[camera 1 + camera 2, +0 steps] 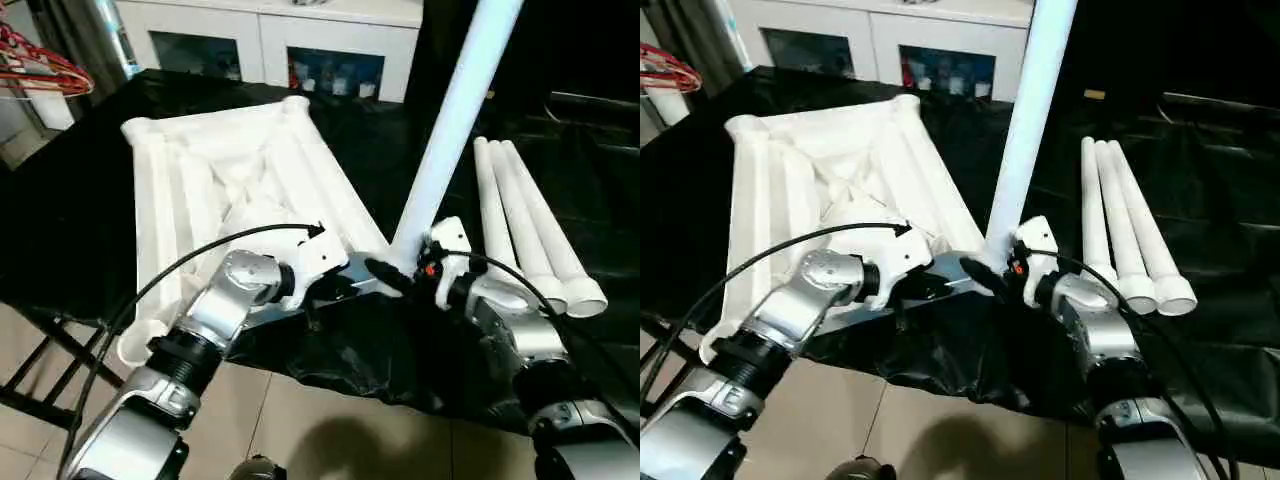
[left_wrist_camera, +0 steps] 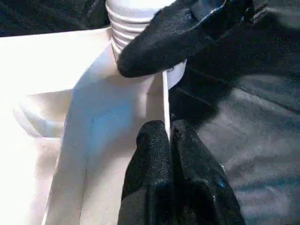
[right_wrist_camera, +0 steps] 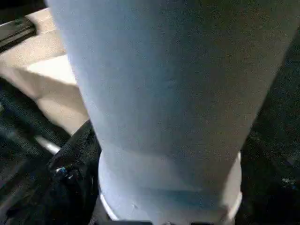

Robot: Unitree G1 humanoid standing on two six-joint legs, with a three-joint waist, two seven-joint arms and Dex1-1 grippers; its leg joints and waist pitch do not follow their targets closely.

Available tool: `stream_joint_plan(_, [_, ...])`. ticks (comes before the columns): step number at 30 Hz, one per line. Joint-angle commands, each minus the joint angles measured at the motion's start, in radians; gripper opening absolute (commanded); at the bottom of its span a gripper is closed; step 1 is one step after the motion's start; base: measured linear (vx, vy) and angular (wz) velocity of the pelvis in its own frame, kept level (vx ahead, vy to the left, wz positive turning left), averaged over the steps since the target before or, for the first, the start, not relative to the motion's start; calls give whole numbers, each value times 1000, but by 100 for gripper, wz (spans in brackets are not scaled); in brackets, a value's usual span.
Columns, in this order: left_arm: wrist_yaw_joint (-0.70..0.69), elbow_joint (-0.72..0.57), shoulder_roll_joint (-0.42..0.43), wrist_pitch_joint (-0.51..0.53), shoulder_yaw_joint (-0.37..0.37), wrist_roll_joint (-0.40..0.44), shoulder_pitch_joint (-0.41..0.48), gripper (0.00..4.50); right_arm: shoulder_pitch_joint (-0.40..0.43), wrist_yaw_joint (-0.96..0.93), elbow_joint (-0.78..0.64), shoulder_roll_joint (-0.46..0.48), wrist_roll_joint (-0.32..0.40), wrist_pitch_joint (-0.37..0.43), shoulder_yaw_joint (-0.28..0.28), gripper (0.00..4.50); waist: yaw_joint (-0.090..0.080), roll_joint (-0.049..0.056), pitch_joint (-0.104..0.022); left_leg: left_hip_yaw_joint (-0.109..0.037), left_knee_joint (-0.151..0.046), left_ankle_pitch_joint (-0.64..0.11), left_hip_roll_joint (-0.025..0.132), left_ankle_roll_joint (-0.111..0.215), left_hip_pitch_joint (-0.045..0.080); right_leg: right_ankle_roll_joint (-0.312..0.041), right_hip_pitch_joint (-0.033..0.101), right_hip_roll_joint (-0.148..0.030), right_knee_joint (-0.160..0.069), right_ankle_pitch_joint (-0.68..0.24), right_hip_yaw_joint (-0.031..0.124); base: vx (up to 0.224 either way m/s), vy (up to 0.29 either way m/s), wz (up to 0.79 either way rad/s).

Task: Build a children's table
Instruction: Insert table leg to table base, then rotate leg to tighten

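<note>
The children's table top (image 1: 230, 170) lies upside down on the black-covered surface, ribbed underside up. One white leg (image 1: 450, 130) stands upright in its near right corner socket. The leg's ridged lower end (image 2: 129, 18) sits at the socket. My left gripper (image 2: 168, 136) is shut on the thin rim of the top, just beside that corner. My right gripper (image 1: 400, 275) is at the leg's base with its jaws open around it. One black finger (image 2: 159, 47) lies against the ridges. Three more legs (image 1: 525, 230) lie side by side to the right.
A black cloth (image 1: 340, 350) covers the work surface and hangs over its near edge above the tiled floor. A white cabinet with glass doors (image 1: 270, 40) stands behind. Red hangers (image 1: 40, 65) are at the far left, and a dark frame (image 1: 30, 380) stands below the left edge.
</note>
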Motion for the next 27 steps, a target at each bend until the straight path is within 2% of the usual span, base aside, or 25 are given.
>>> stream_joint_plan(1, [-58,-19,0,-43,-28,-14,-24,0,14,53,-41,-12,5,9,25,366,4,6,-77,-32,-56,-24,92,120,33,-292,42,-110,-34,234,50,0,0,0])
stream_joint_plan(2, [-99,-9,14,-83,-34,-19,-23,0,29,89,-64,-30,3,4,37,366,5,7,-76,-33,-56,-25,93,119,31,-291,41,-111,-33,231,50,0,0,0])
stream_joint_plan(4, [-119,-2,22,-95,-37,-21,-24,0,36,107,-76,-38,3,6,42,366,8,7,-75,-33,-57,-44,93,113,31,-285,41,-111,-36,205,50,0,0,0])
stream_joint_plan(5, [-146,8,32,-113,-39,-24,-27,0,44,130,-90,-48,4,7,48,366,11,10,-73,-35,-61,-77,95,94,31,-283,40,-113,-39,162,51,0,0,0])
stream_joint_plan(6, [-152,10,34,-117,-40,-25,-27,0,45,135,-92,-50,4,6,49,366,11,10,-73,-35,-61,-77,95,94,31,-283,40,-113,-39,162,51,0,0,0])
stream_joint_plan(9, [-199,33,49,-153,-43,-30,-34,0,58,169,-116,-65,6,9,58,366,17,9,-71,-35,-64,-115,96,66,33,-278,39,-114,-43,113,53,0,0,0])
stream_joint_plan(13, [-231,63,60,-187,-49,-26,-46,0,71,197,-144,-77,11,23,66,337,25,9,-74,-34,-63,-108,96,61,34,-276,37,-115,-40,116,53,0,0,0])
stream_joint_plan(16, [-252,104,66,-224,-52,-13,-60,0,92,231,-178,-87,13,39,81,315,28,5,-74,-34,-60,-91,93,70,32,-269,39,-113,-40,132,53,0,0,0])
stream_joint_plan(18, [-254,113,67,-232,-52,-11,-64,0,98,238,-184,-88,12,41,86,311,30,6,-76,-35,-59,-81,95,74,31,-270,39,-116,-36,144,52,0,0,0])
stream_joint_plan(20, [-258,124,67,-239,-49,-11,-67,0,106,240,-191,-88,10,41,90,286,29,8,-75,-36,-60,-90,96,72,31,-271,38,-116,-37,133,51,0,0,0])
stream_joint_plan(23, [-263,137,69,-247,-48,-12,-71,0,113,239,-198,-85,10,46,92,283,28,8,-74,-35,-61,-103,95,64,32,-272,37,-116,-40,112,52,0,0,0])
stream_joint_plan(24, [-260,140,70,-243,-45,-14,-70,0,117,229,-200,-77,13,51,88,281,29,12,-76,-36,-61,-105,97,60,33,-273,37,-116,-39,116,51,0,0,0])
stream_joint_plan(27, [-242,160,56,-236,-32,-14,-73,0,119,189,-196,-58,15,66,77,280,28,10,-77,-35,-59,-92,95,65,31,-277,39,-117,-36,143,51,0,0,0])
